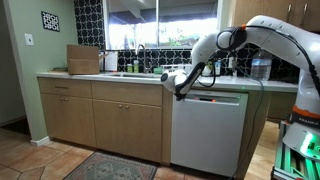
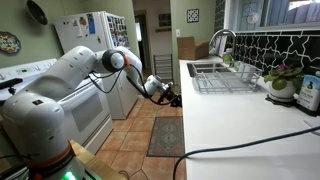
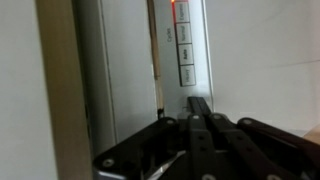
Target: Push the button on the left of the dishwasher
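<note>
The large flat-fronted silver-white dishwasher (image 1: pixel 208 132) is installed under the tabletop (image 1: pixel 100 76), beside the tan wooden cabinet doors (image 1: pixel 100 122), with a narrow control strip (image 1: pixel 212 98) along its top edge. The black pincer (image 1: pixel 180 86) of the white robot arm (image 1: pixel 255 30) is positioned at the cabinet-side end of that strip. In the wrist view its fingers (image 3: pixel 195 112) are closed together, empty, and aimed at a column of small rectangular buttons (image 3: pixel 185 50); contact cannot be determined.
</note>
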`<state>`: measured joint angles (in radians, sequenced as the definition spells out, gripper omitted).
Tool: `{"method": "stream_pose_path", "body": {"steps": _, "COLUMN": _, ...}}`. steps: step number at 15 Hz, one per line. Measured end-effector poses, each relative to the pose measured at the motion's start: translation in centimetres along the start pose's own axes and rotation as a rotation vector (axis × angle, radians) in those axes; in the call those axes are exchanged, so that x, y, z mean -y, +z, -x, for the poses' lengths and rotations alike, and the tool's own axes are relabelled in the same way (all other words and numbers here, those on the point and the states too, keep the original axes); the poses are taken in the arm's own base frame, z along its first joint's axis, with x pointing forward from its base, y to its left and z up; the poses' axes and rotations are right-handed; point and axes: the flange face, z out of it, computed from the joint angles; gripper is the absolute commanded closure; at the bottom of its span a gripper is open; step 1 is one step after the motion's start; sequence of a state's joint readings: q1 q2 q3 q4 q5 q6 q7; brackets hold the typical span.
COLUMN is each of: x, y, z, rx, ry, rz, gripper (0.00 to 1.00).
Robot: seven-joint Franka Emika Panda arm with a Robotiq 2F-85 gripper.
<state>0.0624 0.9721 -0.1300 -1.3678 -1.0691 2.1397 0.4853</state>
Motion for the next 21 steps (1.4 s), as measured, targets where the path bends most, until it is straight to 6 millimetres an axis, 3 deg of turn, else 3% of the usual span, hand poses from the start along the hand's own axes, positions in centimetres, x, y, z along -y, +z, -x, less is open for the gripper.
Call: {"method": "stream_pose_path", "body": {"steps": 21, "x": -1.2, "y": 0.4, "z": -1.7, "rx": 0.066, "ry": -0.007, "rz": -0.090, "gripper": 1.00}}
